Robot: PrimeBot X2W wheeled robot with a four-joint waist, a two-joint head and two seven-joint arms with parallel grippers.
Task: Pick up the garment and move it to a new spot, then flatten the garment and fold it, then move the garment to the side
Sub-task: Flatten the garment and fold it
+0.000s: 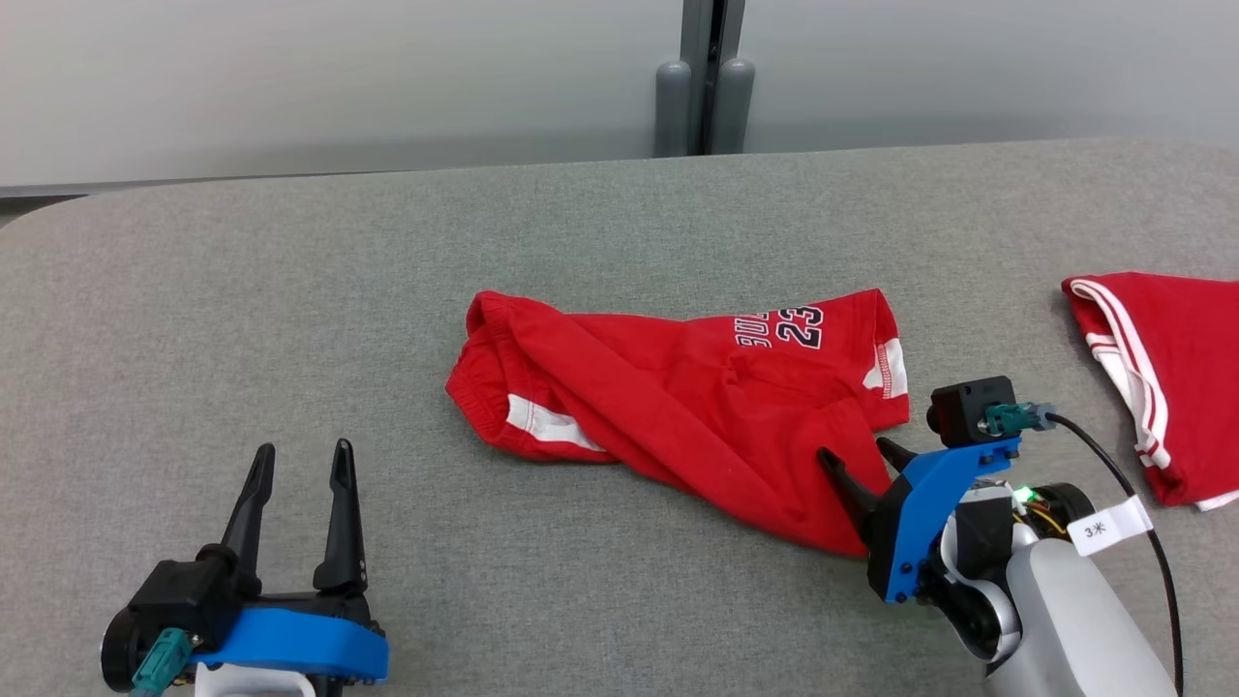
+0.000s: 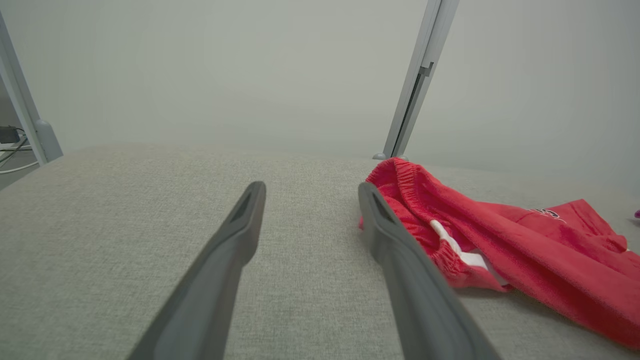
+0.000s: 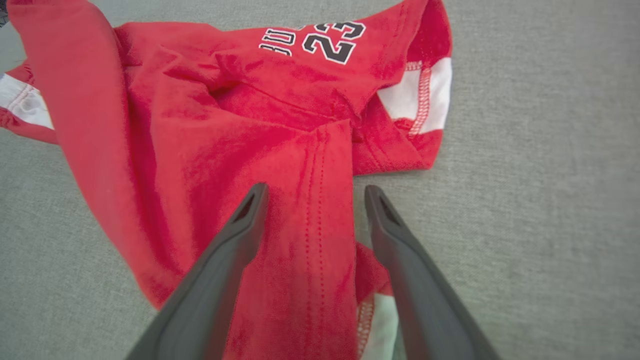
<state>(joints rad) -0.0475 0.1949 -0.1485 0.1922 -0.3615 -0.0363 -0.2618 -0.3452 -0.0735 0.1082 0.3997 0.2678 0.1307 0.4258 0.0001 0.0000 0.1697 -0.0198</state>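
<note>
The garment (image 1: 678, 387) is a pair of red shorts with white side patches and a "23" print, lying crumpled in the middle of the grey table (image 1: 290, 290). My right gripper (image 1: 857, 453) stands open at the garment's near right corner, its fingers over the red cloth. In the right wrist view a stitched red hem (image 3: 312, 210) lies between the two open fingers, right gripper (image 3: 315, 192). My left gripper (image 1: 302, 453) is open over bare table, well to the left of the garment. In the left wrist view the garment's waistband (image 2: 400, 175) lies just right of the left gripper (image 2: 310, 192).
A second red garment with white stripes (image 1: 1171, 378) lies at the table's right edge. A grey partition post (image 1: 707, 77) stands behind the table's far edge. A black cable with a white tag (image 1: 1113, 523) hangs off my right wrist.
</note>
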